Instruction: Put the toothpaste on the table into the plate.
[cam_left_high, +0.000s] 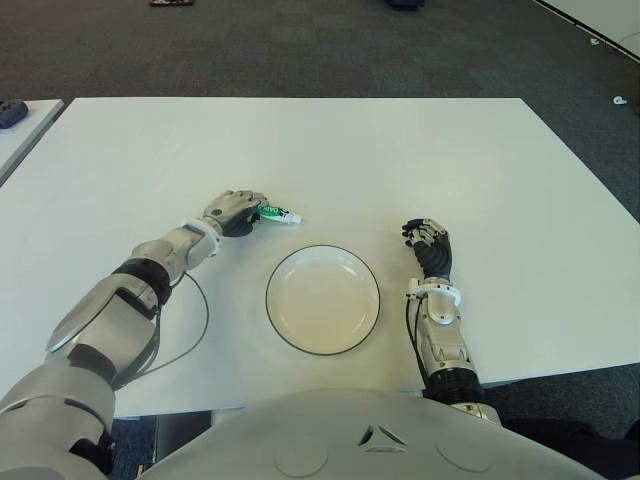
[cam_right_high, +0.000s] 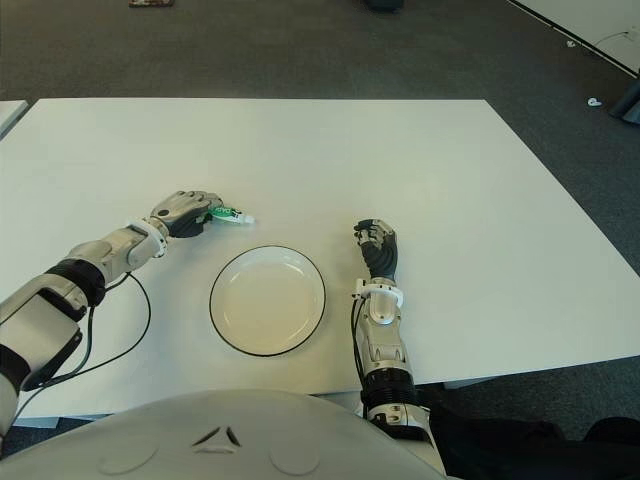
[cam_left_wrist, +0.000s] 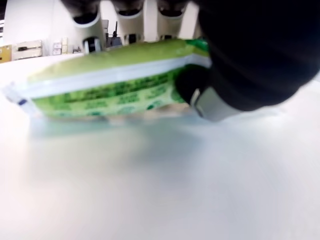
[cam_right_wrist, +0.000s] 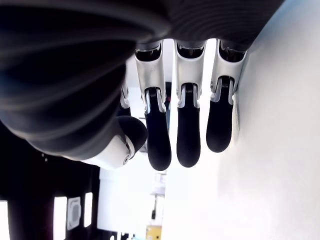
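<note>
Left hand (cam_left_high: 235, 212) curled over toothpaste (cam_left_high: 277, 214), thumb and fingers clamped on its rear end. Tube green with white stripe and dark print, white tip poking toward centre — flat on white table (cam_left_high: 300, 150), just beyond empty white plate (cam_left_high: 322, 299). Right hand (cam_left_high: 429, 246) idle right of plate — fingers loosely extended, holding nothing.

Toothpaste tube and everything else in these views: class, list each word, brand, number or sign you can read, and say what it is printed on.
Nothing here is legible.
Toothpaste tube, grasped by the left hand: dark print on green, too blurred to read.
Plate: no marking.
Table: no marking.
Right hand, right of the plate: no label visible.
</note>
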